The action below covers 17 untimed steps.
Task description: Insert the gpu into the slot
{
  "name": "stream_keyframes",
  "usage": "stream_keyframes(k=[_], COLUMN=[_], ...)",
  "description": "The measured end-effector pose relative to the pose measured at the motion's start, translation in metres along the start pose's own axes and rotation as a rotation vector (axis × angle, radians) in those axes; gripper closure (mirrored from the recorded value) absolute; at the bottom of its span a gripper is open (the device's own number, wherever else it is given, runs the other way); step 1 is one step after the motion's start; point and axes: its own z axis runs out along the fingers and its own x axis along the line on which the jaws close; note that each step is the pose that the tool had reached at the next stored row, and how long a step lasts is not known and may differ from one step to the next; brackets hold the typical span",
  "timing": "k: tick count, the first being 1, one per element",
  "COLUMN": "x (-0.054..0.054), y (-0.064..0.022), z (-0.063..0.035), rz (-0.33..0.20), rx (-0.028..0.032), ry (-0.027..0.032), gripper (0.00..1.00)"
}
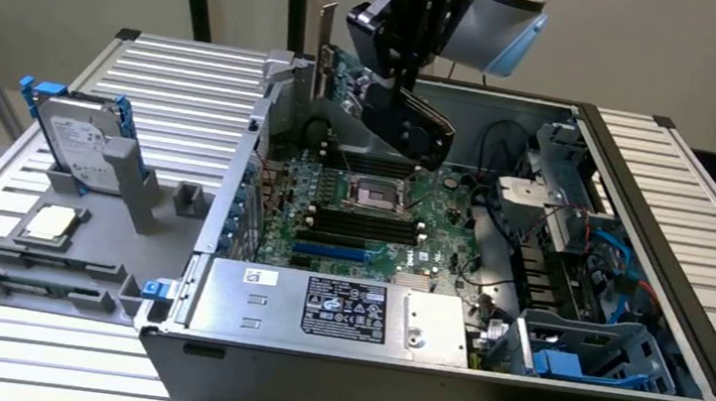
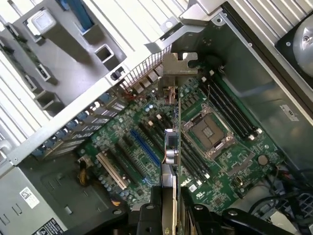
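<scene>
Black gpu [image 1: 409, 121] gripped by end effector [image 1: 395, 75], above slot [image 1: 329, 253].

Exterior view looks down from afar, wrist view closer; both show motherboard [image 1: 443, 215].

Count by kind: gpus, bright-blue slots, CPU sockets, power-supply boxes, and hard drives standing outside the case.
gpu: 1
bright-blue slot: 1
CPU socket: 1
power-supply box: 1
hard drive: 1
Total: 5
</scene>
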Motion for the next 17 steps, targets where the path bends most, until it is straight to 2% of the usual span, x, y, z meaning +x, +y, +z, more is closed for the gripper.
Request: stream_keyframes(k=[3,7,11,17], x=[0.000,0.000,0.000,0.000], y=[-0.0001,-0.0001,-0.0002,-0.0004], z=[0.0016,0.0046,0.0081,0.0146], rz=[-0.054,-0.127,-0.200,-0.308], rx=[0.0074,0.0135,0.0180,0.0207], ry=[-0.0047,-0.0081,-0.0102,-0.0109], gripper=[0.74,0.74,0.74,0.74])
